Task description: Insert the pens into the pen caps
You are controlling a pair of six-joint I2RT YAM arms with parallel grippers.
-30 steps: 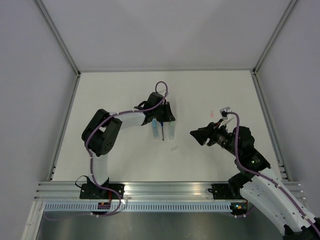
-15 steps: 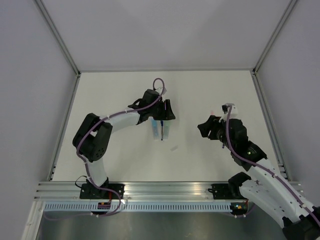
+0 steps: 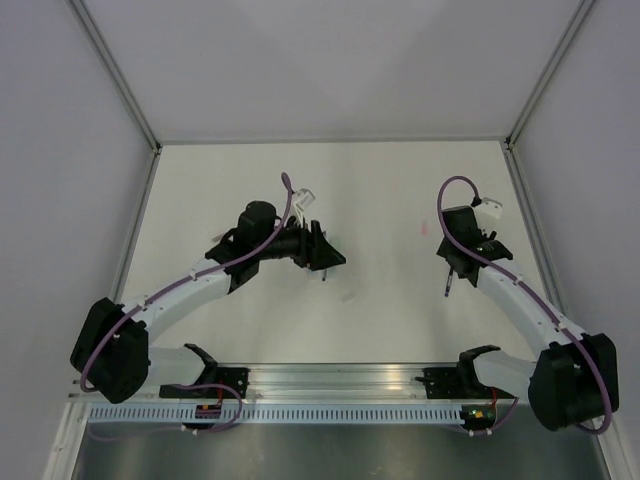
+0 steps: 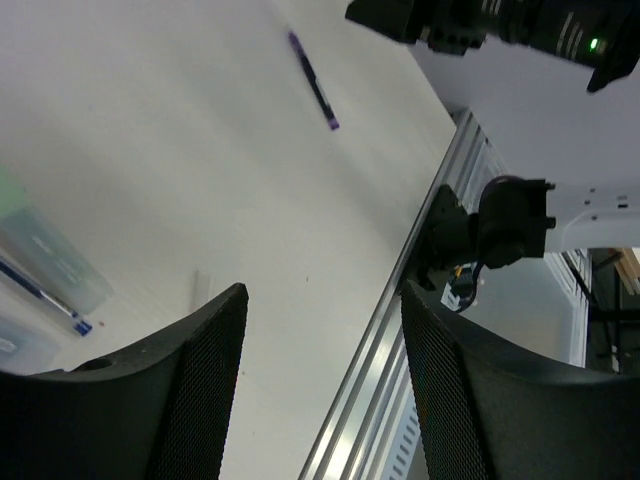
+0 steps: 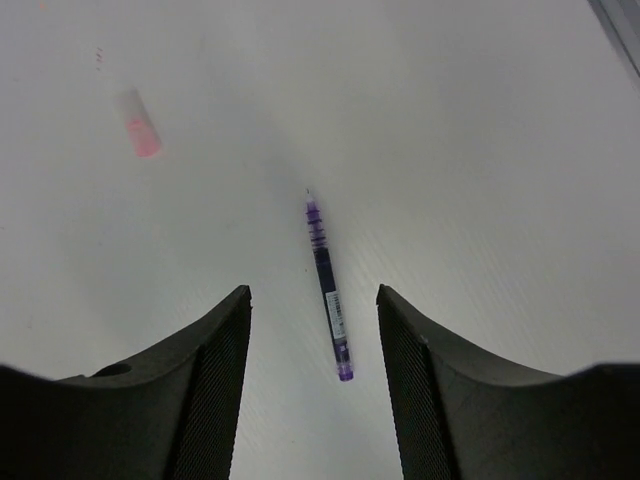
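Your right tool [image 5: 312,300] hangs wide open and empty over the purple pen [image 5: 328,290], which lies flat on the table [image 5: 500,200], well apart from the pink cap [image 5: 138,125]. Close too high or off-centre and the thin pen could roll or pivot away. Your left tool [image 4: 322,295] is open too, holding nothing.

A robotics lab cell is shown. A white table [image 3: 380,190] is enclosed by plain walls [image 3: 320,60] and metal framing [image 3: 118,72], with robot arms [image 3: 190,290] bolted to an aluminium rail [image 3: 340,378].
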